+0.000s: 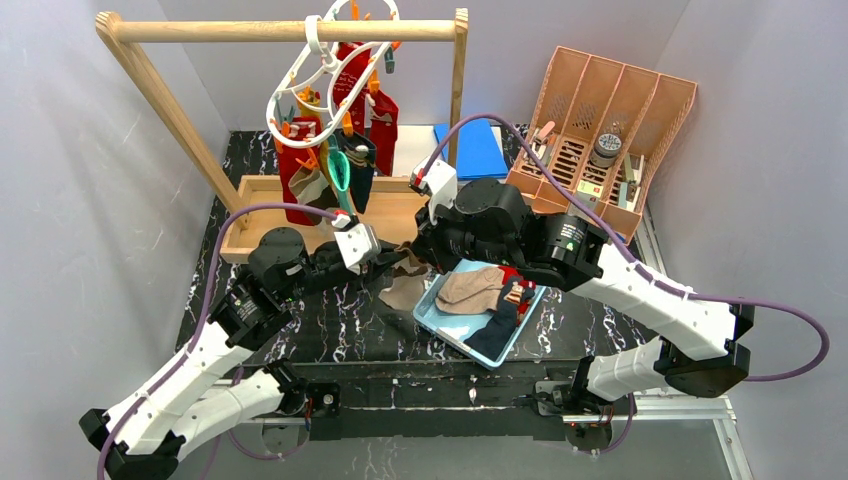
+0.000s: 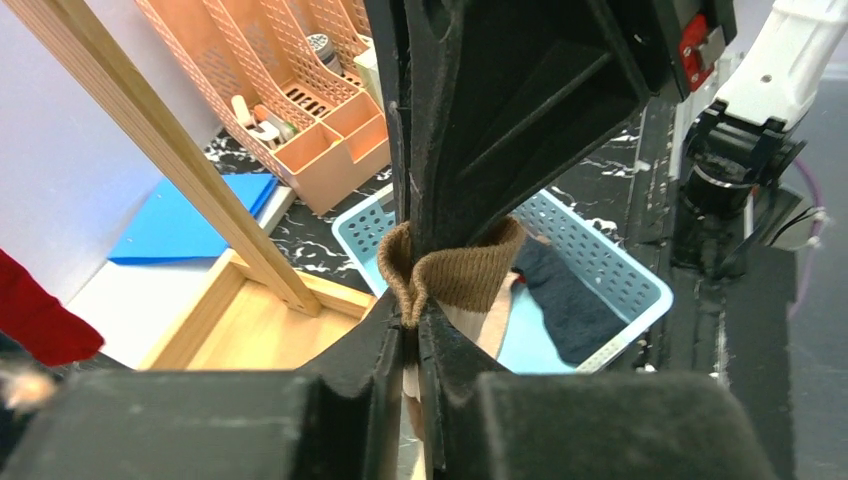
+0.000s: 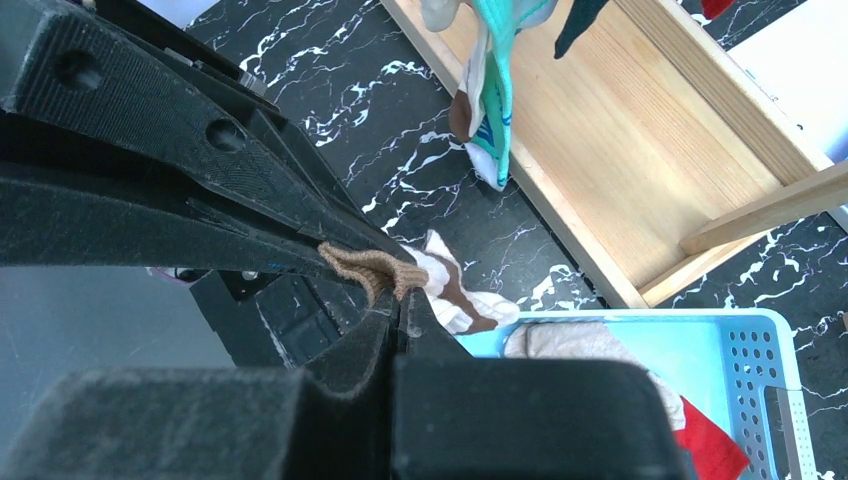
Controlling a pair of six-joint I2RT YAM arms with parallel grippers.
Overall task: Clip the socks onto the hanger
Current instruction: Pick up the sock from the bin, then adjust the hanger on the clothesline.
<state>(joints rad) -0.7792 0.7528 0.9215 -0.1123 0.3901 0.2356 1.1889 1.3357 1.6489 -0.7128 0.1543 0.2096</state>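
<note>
Left tool (image 2: 412, 287) and right tool (image 3: 396, 292) each pinch shut on one brown ribbed knit sock (image 2: 470, 268); if we pull apart, its cuff could slip from either.

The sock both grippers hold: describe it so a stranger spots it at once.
Find the blue basket mid-table. At its left edge the left gripper and right gripper meet, both pinching one sock. Its brown ribbed cuff and cream body set it apart from the tan, red and navy socks lying inside.

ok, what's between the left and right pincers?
A brown sock: left pincer and right pincer both clamp its cuff, shown in each wrist view.
</note>
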